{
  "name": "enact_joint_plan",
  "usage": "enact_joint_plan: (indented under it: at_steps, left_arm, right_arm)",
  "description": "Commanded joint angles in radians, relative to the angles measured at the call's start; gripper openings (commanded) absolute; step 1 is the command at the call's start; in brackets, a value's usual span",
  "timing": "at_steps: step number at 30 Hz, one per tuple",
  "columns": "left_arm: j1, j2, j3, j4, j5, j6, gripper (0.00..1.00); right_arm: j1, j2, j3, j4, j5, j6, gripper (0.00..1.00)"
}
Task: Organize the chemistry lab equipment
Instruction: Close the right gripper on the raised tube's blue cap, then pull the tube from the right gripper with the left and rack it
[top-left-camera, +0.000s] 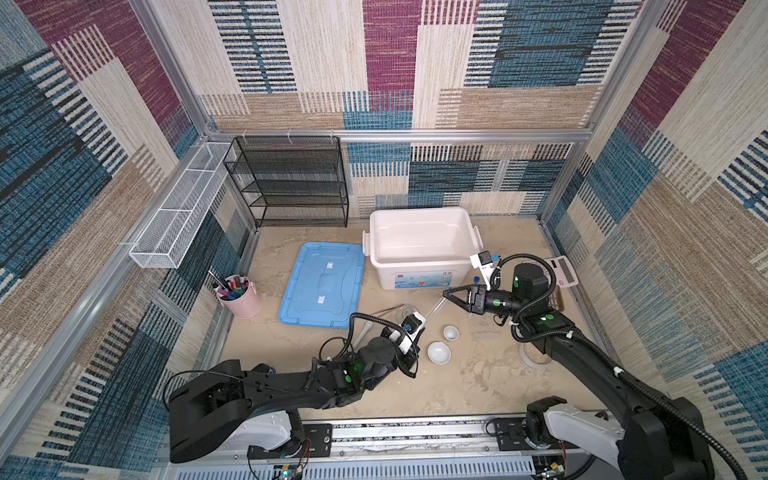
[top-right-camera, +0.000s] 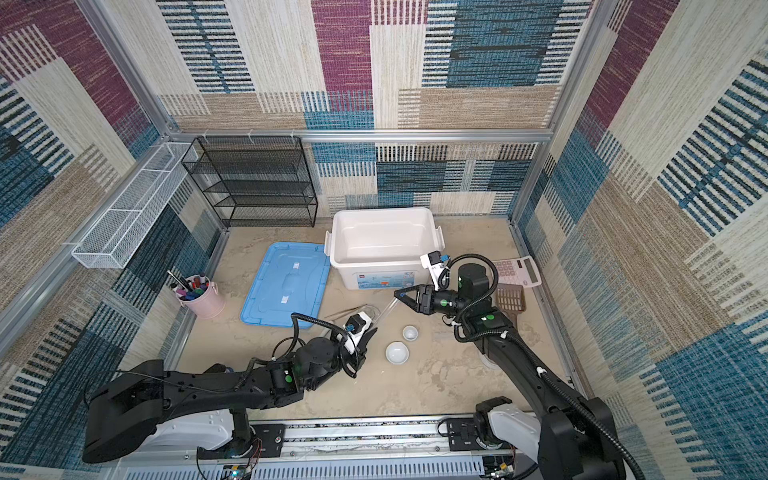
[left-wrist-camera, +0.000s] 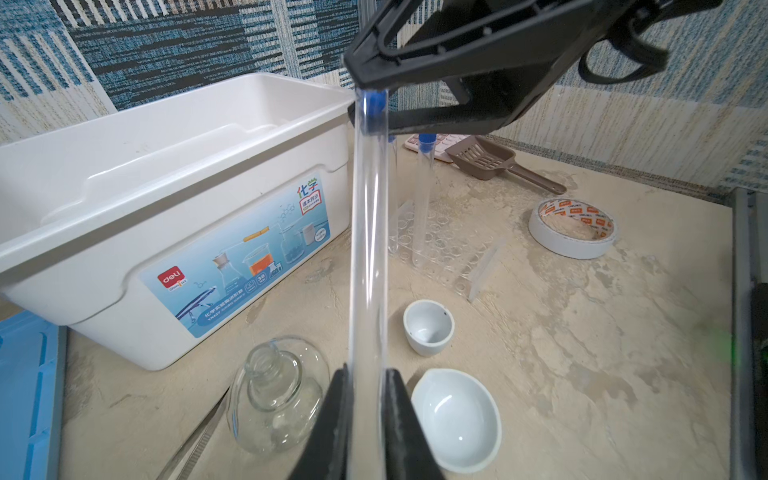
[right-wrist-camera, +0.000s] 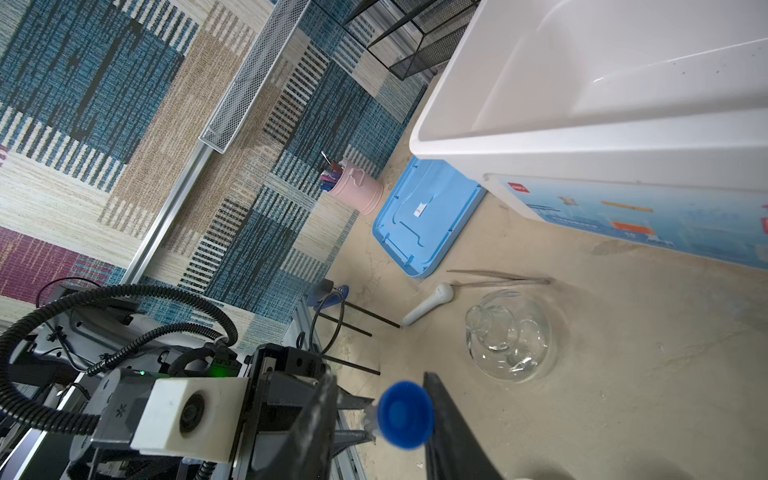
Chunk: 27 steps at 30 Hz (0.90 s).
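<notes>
Test tube, clear and stopped with a blue cap, stretches between the two tools, held up off the bench on a slant. The left tool is clamped on the tube's lower end, and both dark fingers press against the glass. The right tool sits at the opposite end with its jaws parted around the cap. One finger lies against the blue plastic, and a gap shows between the cap and the other finger, so it has no firm grip.

In a top view the tube runs from the left tool up to the tip of the right tool, in front of the white box.

Below the tube, a glass flask stands upright on the bench just beside the left tool. A shallow dish sits on the tool's other side, and a cup-shaped dish is a little further on.

Tweezers and a white pestle lie near the flask, towards the blue lid. The ring tripod stands upright beside the pestle.

Past the dishes, a clear rack holds capped tubes standing upright.
</notes>
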Motion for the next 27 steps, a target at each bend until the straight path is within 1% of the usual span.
enact_joint_plan:
  at_steps: [1,11,13,15,17,18,20,24,27]
  left_arm:
    - [-0.001,0.005,0.004,0.043,0.001,0.013,0.15]
    - [-0.001,0.027,0.009,0.044,-0.005,0.007,0.17]
    - [-0.001,0.029,0.012,0.038,-0.006,0.005,0.2]
    - [-0.001,0.032,0.016,0.031,-0.012,-0.001,0.26]
    - [-0.001,0.034,0.021,0.021,-0.02,-0.009,0.29]
    - [-0.001,0.033,0.023,0.016,-0.02,-0.012,0.32]
    - [-0.002,0.035,0.025,0.008,-0.027,-0.021,0.41]
    - [-0.001,0.029,0.013,0.009,-0.057,-0.043,0.65]
    - [-0.001,0.019,-0.01,0.031,-0.079,-0.059,0.75]
  right_arm:
    - [0.0,-0.008,-0.003,0.039,-0.009,0.013,0.33]
    - [0.0,-0.024,-0.015,0.032,0.004,0.009,0.2]
    - [-0.001,-0.032,-0.021,0.028,0.01,0.007,0.19]
    - [0.0,-0.04,-0.027,0.021,0.018,0.003,0.18]
    - [0.0,-0.049,-0.032,0.007,0.036,-0.004,0.17]
    - [0.0,-0.055,-0.034,0.001,0.045,-0.009,0.16]
    - [0.0,-0.069,-0.037,-0.014,0.063,-0.016,0.15]
    - [0.0,-0.108,-0.032,-0.086,0.14,-0.056,0.14]
    - [0.002,-0.14,-0.026,-0.174,0.209,-0.091,0.13]
